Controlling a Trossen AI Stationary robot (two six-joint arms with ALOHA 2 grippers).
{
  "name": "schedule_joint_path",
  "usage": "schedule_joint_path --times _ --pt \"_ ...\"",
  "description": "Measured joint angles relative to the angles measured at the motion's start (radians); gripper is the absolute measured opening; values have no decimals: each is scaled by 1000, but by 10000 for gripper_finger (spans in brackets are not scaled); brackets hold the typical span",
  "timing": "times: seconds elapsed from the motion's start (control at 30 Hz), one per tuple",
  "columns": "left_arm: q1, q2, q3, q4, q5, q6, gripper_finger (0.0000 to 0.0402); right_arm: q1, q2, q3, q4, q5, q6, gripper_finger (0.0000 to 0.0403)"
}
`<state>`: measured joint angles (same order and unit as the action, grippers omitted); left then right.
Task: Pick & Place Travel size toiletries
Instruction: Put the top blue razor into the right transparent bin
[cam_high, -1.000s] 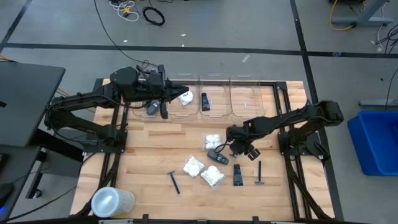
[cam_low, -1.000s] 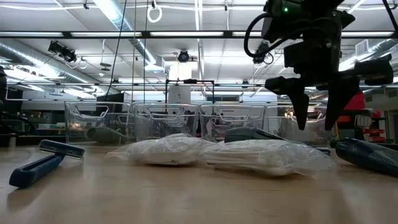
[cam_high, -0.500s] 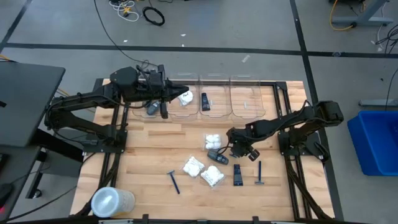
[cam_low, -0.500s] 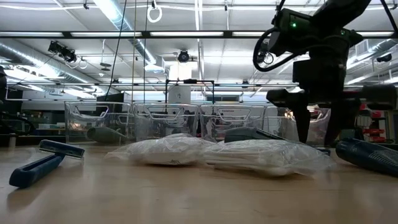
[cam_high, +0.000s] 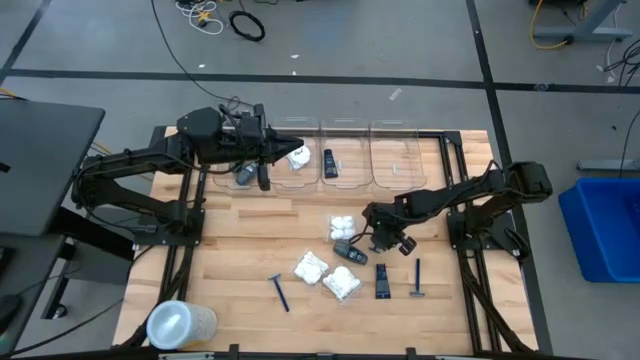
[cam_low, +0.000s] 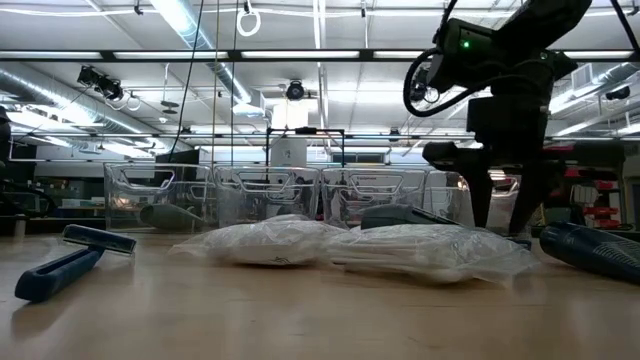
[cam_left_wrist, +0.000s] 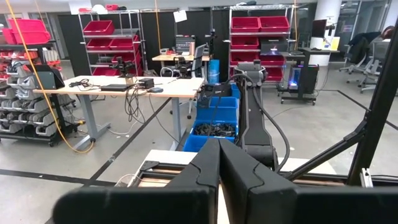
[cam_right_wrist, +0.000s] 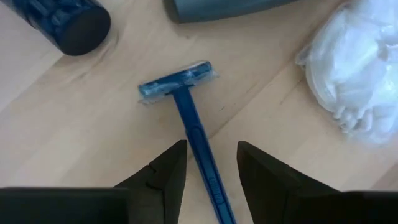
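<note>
My right gripper (cam_high: 372, 236) (cam_low: 503, 222) points steeply down, low over the table's middle, and is open. Its fingers stand on either side of a blue razor's handle (cam_right_wrist: 202, 163), apart from it. That razor (cam_right_wrist: 180, 93) lies flat on the wood. Around it lie a dark grey case (cam_high: 347, 251), a white packet (cam_high: 343, 224) (cam_right_wrist: 348, 81) and a black tube (cam_high: 382, 279) (cam_right_wrist: 68, 22). My left gripper (cam_high: 282, 149) (cam_left_wrist: 219, 163) is shut on nothing and held level, high over the far bins.
Clear bins (cam_high: 345, 150) line the far edge, holding a grey case (cam_high: 243, 172), a white packet (cam_high: 298, 157) and a black tube (cam_high: 330, 163). Two white packets (cam_high: 311, 267) (cam_high: 341, 284) and two razors (cam_high: 279, 291) (cam_high: 417, 278) lie nearer. A translucent round container (cam_high: 180, 322) sits near left.
My right gripper has come down toward the table over the blue razor and has rolled about its own pointing line. The things on the table have stayed where they were.
</note>
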<state>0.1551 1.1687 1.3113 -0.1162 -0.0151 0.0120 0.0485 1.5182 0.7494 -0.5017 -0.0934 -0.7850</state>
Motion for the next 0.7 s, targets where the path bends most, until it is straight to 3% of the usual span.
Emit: schedule_joint_path --times 0.7 --pt "0 0 0 -2 0 7 7 -9 42 -3 10 -42 -21 122"
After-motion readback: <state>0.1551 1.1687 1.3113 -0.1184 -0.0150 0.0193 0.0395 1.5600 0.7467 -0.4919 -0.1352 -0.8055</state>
